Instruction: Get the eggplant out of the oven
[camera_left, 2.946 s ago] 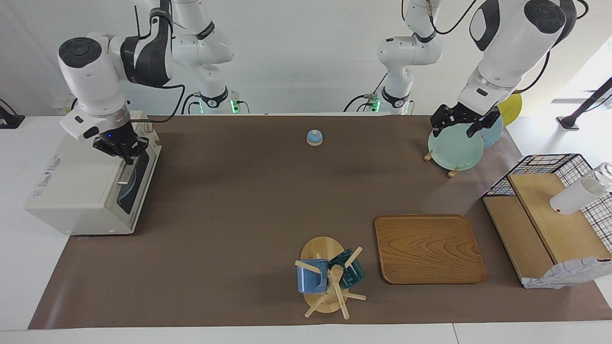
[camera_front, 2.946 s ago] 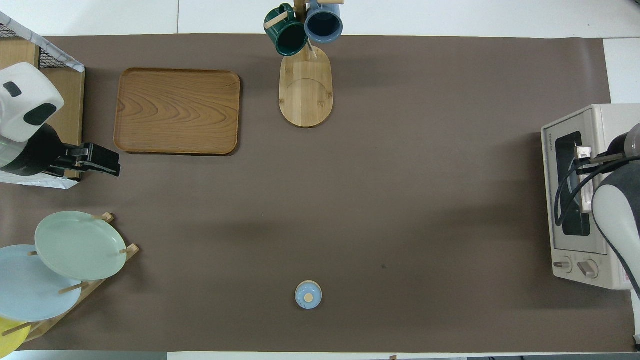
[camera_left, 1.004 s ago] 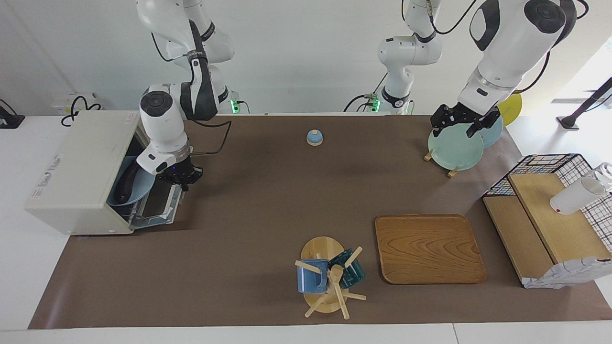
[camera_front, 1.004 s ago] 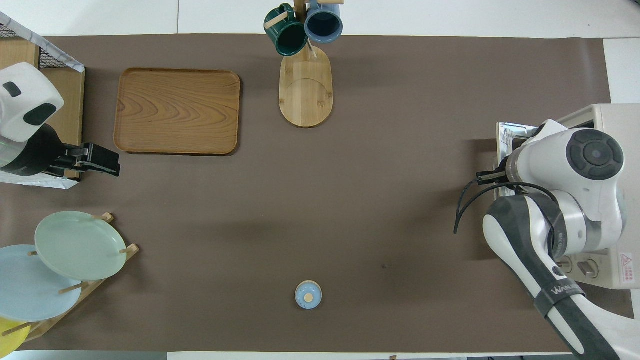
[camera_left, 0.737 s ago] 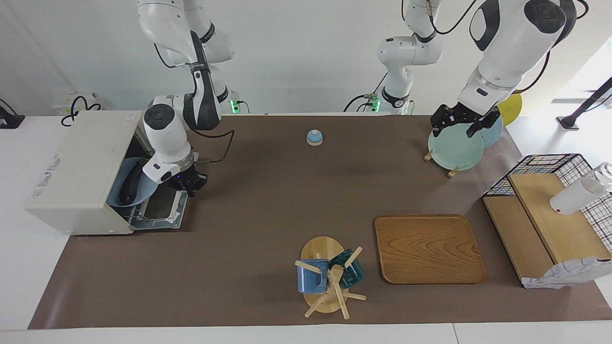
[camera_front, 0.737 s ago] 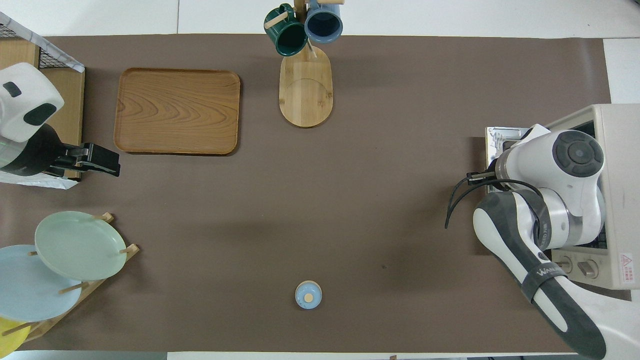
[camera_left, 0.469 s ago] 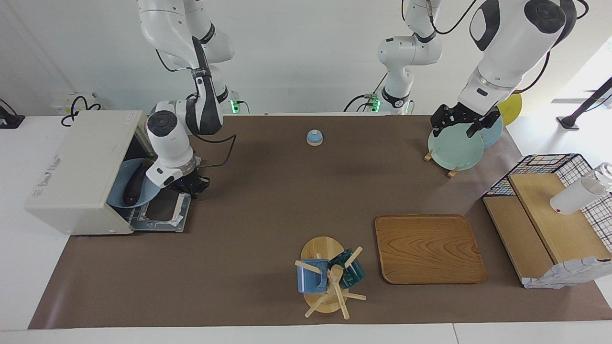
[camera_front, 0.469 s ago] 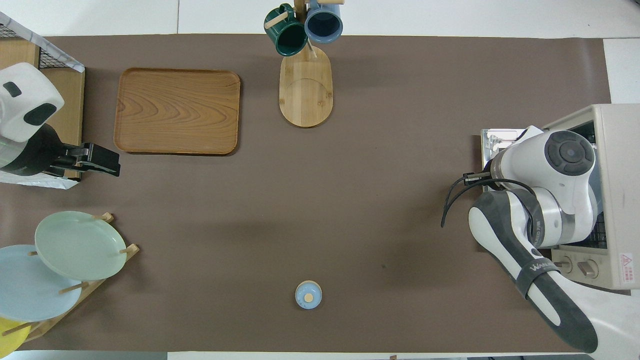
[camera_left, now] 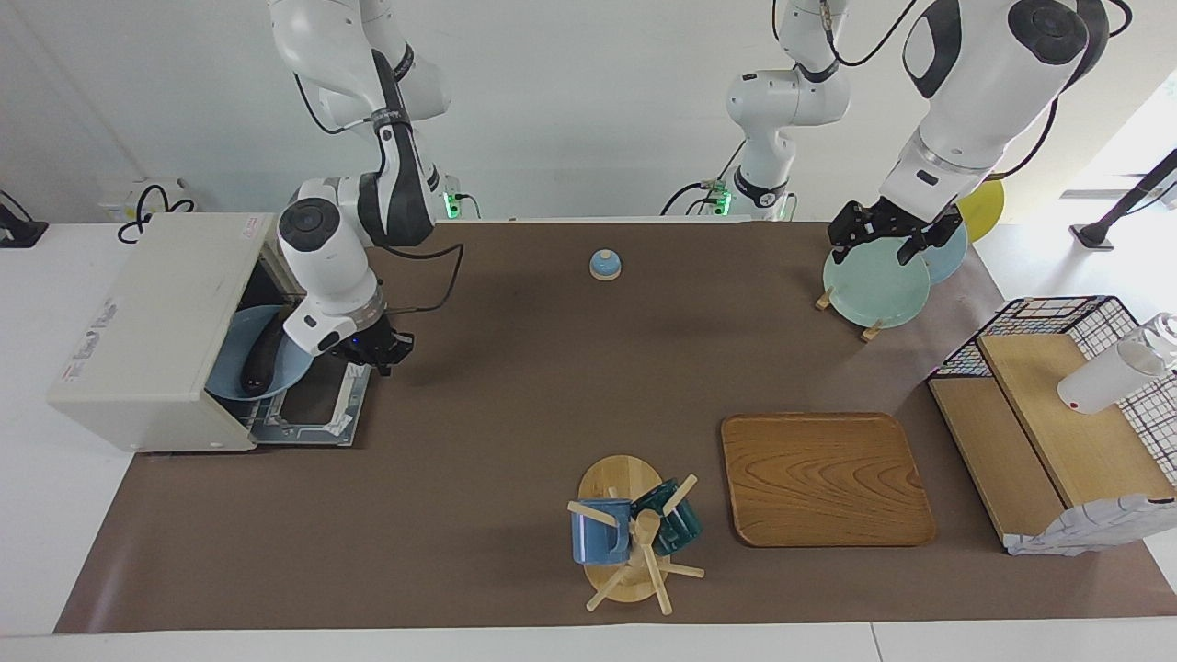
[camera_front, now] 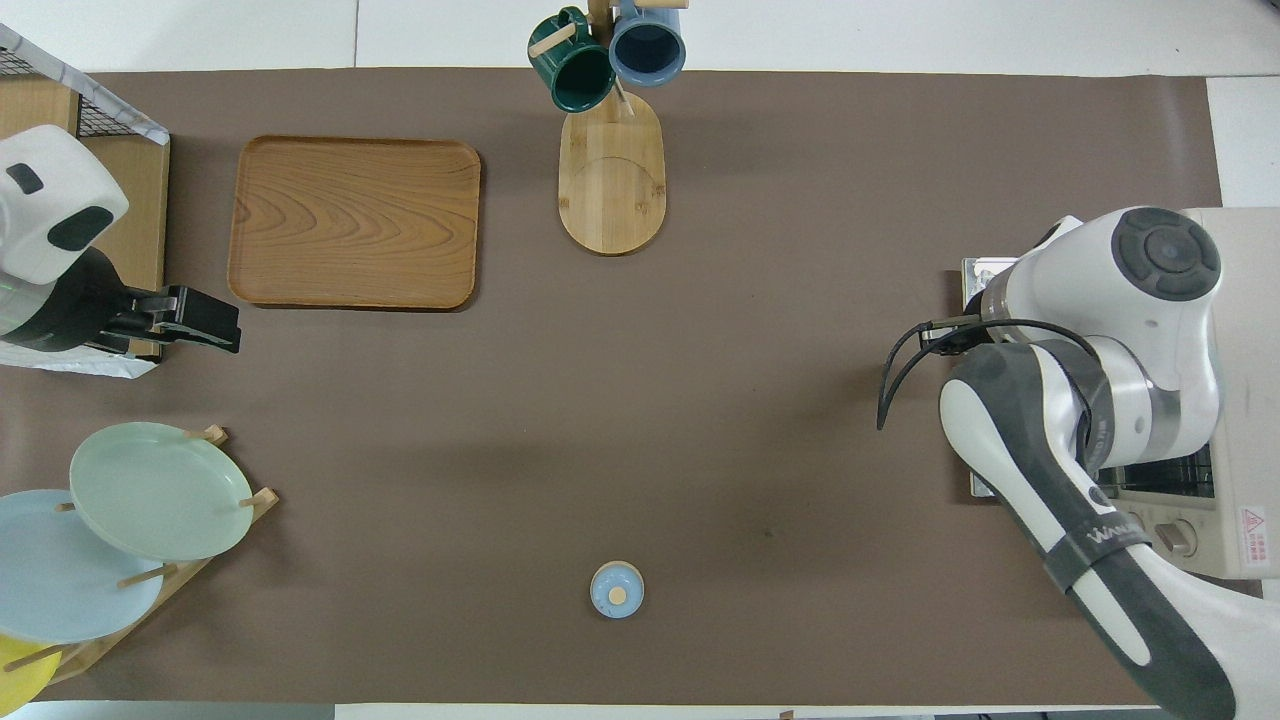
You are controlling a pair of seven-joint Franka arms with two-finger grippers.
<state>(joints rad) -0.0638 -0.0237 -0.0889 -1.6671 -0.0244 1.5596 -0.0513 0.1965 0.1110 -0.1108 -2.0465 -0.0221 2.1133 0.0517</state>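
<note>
The cream-white oven (camera_left: 156, 313) stands at the right arm's end of the table. Its door (camera_left: 317, 405) lies folded down flat on the brown mat. Inside, the dark eggplant (camera_left: 260, 354) lies on a blue plate (camera_left: 230, 372) that pokes out of the opening. My right gripper (camera_left: 377, 351) is low at the door's outer edge, by the handle. In the overhead view the right arm covers the oven (camera_front: 1245, 330) opening, so the eggplant is hidden there. My left gripper (camera_left: 887, 237) waits, open and holding nothing, raised by the plate rack.
A plate rack (camera_left: 874, 285) with green, blue and yellow plates and a wire basket (camera_left: 1057, 313) with wooden shelves stand at the left arm's end. On the mat are a wooden tray (camera_left: 823, 478), a mug tree (camera_left: 630, 533) and a small blue bell (camera_left: 605, 265).
The oven door went from shut to lying flat open, drawn down by my right gripper, which moved away from the oven with it. The plate with the eggplant came into sight. The left arm stayed still.
</note>
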